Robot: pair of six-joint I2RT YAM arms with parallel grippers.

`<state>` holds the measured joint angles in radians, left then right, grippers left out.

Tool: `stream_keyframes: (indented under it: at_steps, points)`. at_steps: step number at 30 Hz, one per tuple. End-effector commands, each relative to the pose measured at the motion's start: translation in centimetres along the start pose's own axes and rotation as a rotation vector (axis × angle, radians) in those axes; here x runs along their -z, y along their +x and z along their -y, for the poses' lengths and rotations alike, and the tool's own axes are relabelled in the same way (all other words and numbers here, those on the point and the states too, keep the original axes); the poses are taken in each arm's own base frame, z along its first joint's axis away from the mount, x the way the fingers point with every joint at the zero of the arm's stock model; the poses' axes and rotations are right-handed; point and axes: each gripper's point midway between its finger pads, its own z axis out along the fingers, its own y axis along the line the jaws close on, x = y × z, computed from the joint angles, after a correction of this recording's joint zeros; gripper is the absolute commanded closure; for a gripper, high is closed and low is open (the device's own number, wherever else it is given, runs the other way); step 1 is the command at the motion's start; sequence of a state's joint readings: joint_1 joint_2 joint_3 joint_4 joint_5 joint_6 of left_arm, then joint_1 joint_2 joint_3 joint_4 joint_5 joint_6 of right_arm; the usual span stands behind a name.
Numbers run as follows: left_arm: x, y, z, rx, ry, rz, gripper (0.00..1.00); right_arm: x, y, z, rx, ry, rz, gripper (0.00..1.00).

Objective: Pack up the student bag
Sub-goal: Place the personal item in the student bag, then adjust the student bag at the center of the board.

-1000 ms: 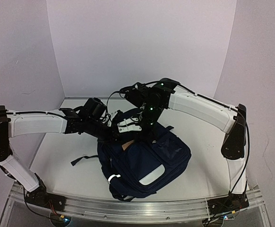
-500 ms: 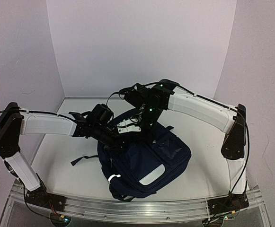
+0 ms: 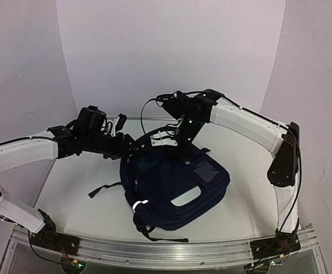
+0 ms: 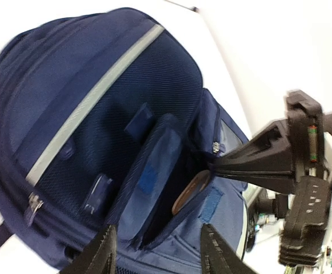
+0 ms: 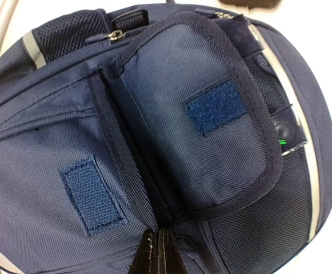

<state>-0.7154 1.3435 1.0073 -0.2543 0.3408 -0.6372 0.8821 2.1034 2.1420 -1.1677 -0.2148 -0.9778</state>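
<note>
The student bag [image 3: 177, 182], a dark navy backpack with white piping, lies flat on the middle of the table. Its front pocket stands open, flap [image 5: 211, 114] folded back, blue velcro patches showing. My right gripper [image 5: 160, 254] is shut on the pocket's rim and holds it open; in the top view this right gripper [image 3: 164, 138] is over the bag's far end. My left gripper [image 4: 157, 257] is open with nothing between its fingers, just outside the pocket mouth. A flat brown thing [image 4: 190, 192] sits in the pocket. From above, the left gripper [image 3: 127, 148] is by the bag's far-left corner.
The white table [image 3: 80, 182] is closed in by pale walls at the back and both sides. A black strap [image 3: 100, 190] trails from the bag's left side. A metal rail [image 3: 154, 251] with both arm bases runs along the near edge.
My left gripper has opened and drawn back to the left, out of the pocket. The bag has shifted a little. My right gripper keeps its hold and has risen slightly.
</note>
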Motion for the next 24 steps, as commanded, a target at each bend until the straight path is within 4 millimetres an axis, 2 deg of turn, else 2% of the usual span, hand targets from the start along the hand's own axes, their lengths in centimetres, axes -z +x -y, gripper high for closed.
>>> stream_keyframes:
  at_steps: [1,2,3,4,5,7,8,12,18,22,24]
  points:
    - [0.9,-2.5,-1.3,0.003,-0.111,0.067,0.47,4.1,-1.0,6.8,-0.031,0.266,0.067,1.0]
    - [0.7,-2.7,-1.6,0.004,-0.127,0.059,0.45,4.3,-1.0,7.2,-0.048,0.279,0.074,0.97]
    - [0.3,-2.7,-1.9,0.005,-0.145,0.039,0.45,4.6,-1.0,7.5,-0.066,0.287,0.083,0.88]
    - [-0.3,-2.6,-2.1,0.003,-0.155,0.016,0.44,5.0,-0.9,7.6,-0.091,0.288,0.094,0.73]
    - [-0.7,-2.6,-2.2,0.004,-0.161,-0.002,0.43,5.3,-1.0,7.3,-0.114,0.281,0.105,0.58]
    - [-1.4,-2.8,-2.4,0.004,-0.174,-0.022,0.42,6.0,-1.0,6.2,-0.159,0.257,0.132,0.37]
    - [-1.5,-3.0,-2.3,0.001,-0.172,-0.02,0.41,6.4,-1.0,5.6,-0.184,0.245,0.144,0.33]
    - [-1.8,-3.5,-1.8,-0.018,-0.132,-0.015,0.41,8.0,-0.7,3.2,-0.319,0.188,0.195,0.34]
    - [-3.5,-2.5,-0.6,-0.056,-0.04,-0.111,0.42,9.2,-0.3,0.3,-0.527,0.063,0.274,0.35]
    - [-4.9,-1.7,-0.3,-0.055,0.004,-0.175,0.43,9.4,1.6,0.8,-0.65,0.039,0.284,0.35]
    - [-5.3,-1.7,0.5,-0.059,0.048,-0.197,0.49,9.9,2.7,1.3,-0.678,0.054,0.283,0.35]
